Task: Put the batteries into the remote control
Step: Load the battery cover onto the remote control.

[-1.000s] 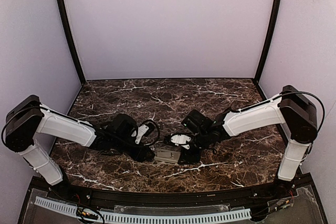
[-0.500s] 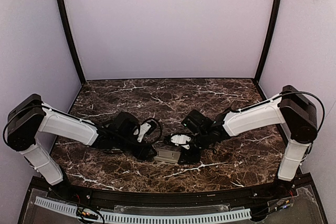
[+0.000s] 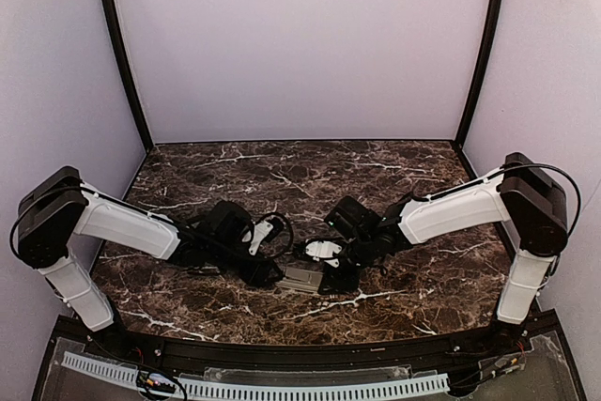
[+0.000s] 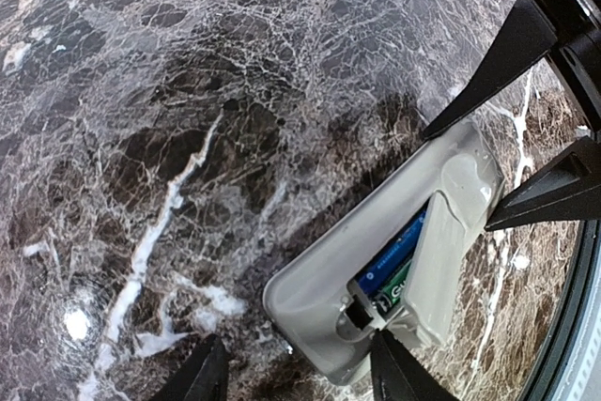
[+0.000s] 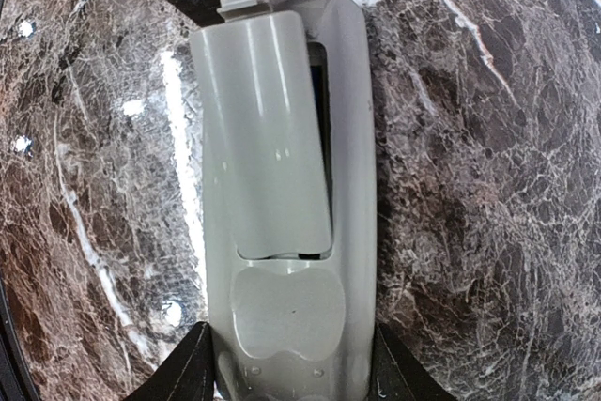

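Observation:
The remote control (image 3: 300, 278) lies grey back up on the marble, between the two arms. My right gripper (image 5: 289, 329) is shut on its end, one finger pressed against each long side. The grey cover piece (image 5: 263, 138) rests skewed over the battery recess and leaves a gap. Through that gap show the batteries (image 4: 392, 262), one blue-wrapped and one green-wrapped beside it. My left gripper (image 4: 299, 337) is open at the remote's other end. Its right finger (image 4: 390, 368) sits at the recess end. Its left finger (image 4: 202, 373) stands apart from the remote, over bare marble.
The dark marble table (image 3: 235, 176) stretches behind the arms to the lilac back wall. A black rail (image 3: 300, 356) runs along the near edge just in front of the remote.
My left arm has crept a little to the right, bringing its gripper closer to the remote's end. The right arm and the remote have stayed in place.

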{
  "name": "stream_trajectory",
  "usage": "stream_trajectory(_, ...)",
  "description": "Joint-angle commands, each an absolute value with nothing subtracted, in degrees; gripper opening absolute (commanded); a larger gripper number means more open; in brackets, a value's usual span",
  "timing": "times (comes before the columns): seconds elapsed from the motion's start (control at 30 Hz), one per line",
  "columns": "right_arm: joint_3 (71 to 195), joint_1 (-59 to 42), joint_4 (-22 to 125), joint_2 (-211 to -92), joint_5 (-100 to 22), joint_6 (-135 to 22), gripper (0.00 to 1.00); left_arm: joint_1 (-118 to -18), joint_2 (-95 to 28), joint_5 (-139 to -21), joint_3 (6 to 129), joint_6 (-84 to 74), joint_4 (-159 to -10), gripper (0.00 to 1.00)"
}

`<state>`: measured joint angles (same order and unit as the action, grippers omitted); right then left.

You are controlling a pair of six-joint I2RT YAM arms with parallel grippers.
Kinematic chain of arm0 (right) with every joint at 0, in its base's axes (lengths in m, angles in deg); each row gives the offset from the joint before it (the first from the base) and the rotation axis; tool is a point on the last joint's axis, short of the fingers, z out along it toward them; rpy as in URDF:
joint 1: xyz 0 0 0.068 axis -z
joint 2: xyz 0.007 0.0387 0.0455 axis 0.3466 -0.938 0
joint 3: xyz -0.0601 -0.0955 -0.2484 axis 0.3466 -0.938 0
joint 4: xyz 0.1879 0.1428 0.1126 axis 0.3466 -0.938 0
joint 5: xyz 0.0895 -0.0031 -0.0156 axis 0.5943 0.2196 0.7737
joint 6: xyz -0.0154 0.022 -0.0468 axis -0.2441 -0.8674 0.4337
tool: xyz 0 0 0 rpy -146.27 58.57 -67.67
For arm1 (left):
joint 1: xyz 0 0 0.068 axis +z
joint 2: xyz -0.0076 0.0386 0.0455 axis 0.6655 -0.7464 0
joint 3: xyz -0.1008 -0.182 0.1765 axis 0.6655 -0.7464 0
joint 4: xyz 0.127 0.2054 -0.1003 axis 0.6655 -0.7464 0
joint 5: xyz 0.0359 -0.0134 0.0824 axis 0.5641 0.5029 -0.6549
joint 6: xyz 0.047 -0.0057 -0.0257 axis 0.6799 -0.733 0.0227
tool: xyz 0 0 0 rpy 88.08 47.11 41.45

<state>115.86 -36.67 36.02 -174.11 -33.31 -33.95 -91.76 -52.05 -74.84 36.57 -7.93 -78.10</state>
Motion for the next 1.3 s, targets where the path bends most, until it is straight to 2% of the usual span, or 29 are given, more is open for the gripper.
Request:
stream_trajectory(0.0,114.6,-36.3,36.6,-175.7,-33.2,-33.9,0.44,-92.1,-52.2,-74.0,37.6,-7.1,-78.6,0.52)
stream_trajectory(0.67,114.5,-36.3,36.8,-175.8,-33.3,-34.0,0.44,-92.1,-48.9,-82.1,38.4,-4.4,-88.1,0.57)
stream_trajectory(0.83,114.6,-36.3,36.8,-176.0,-33.4,-33.9,0.44,-92.0,-45.8,-79.9,36.9,-4.3,-85.8,0.57)
stream_trajectory(1.03,114.9,-36.3,36.8,-176.2,-33.2,-33.9,0.44,-92.0,-44.4,-79.4,37.4,-4.5,-83.7,0.52)
stream_trajectory(1.27,114.8,-36.3,36.8,-176.1,-33.2,-34.0,0.44,-92.0,-46.2,-72.9,36.8,-5.9,-78.8,0.42)
